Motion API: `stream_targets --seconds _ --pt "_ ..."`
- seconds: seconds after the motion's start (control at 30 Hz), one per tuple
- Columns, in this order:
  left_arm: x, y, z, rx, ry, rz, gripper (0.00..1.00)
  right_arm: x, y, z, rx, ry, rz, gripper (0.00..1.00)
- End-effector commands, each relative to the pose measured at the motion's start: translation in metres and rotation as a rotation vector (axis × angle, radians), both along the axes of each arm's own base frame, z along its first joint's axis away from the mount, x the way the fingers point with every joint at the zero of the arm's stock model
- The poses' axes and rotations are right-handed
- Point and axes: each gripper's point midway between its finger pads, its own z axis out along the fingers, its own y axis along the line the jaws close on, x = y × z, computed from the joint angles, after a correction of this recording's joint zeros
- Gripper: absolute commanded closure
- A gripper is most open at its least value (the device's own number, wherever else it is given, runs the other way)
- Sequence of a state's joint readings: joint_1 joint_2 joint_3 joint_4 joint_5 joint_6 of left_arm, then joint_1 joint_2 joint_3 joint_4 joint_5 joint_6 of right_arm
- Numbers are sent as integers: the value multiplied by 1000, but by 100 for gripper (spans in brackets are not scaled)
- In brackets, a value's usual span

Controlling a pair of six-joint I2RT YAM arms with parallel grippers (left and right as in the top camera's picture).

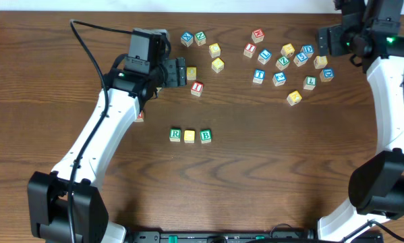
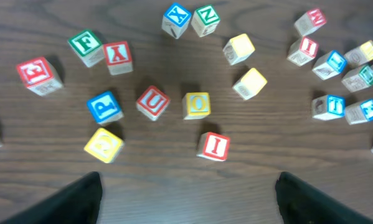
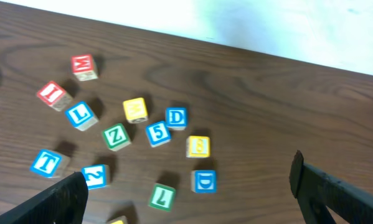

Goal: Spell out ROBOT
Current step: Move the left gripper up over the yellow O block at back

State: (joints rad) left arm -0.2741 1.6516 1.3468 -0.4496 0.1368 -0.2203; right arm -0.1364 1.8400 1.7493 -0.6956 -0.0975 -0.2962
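Three cubes stand in a row at the table's middle: green R, a yellow cube and green B. My left gripper hangs open just left of a yellow O cube. In the left wrist view this O cube lies ahead of the gripper, between a red U and a red I, with nothing between the fingers. A blue T cube sits in the right-hand cluster. My right gripper is open and empty over that cluster's far right edge.
Loose cubes lie scattered across the back of the table: blue X, green N, green F, blue P and two plain yellow ones. On the right are blue D, green Z and blue 5.
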Motion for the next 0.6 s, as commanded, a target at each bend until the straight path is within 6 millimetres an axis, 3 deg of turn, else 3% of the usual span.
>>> stream_targets --seconds 0.0,0.2,0.57 --pt "3 -11 4 -28 -19 -3 24 1 -10 3 -2 -7 -4 1" --pt "19 -15 19 -43 -62 0 25 -1 -8 0 4 11 -3 1" --pt "58 -25 13 89 96 -81 30 -4 -7 -4 25 30 -20 1"
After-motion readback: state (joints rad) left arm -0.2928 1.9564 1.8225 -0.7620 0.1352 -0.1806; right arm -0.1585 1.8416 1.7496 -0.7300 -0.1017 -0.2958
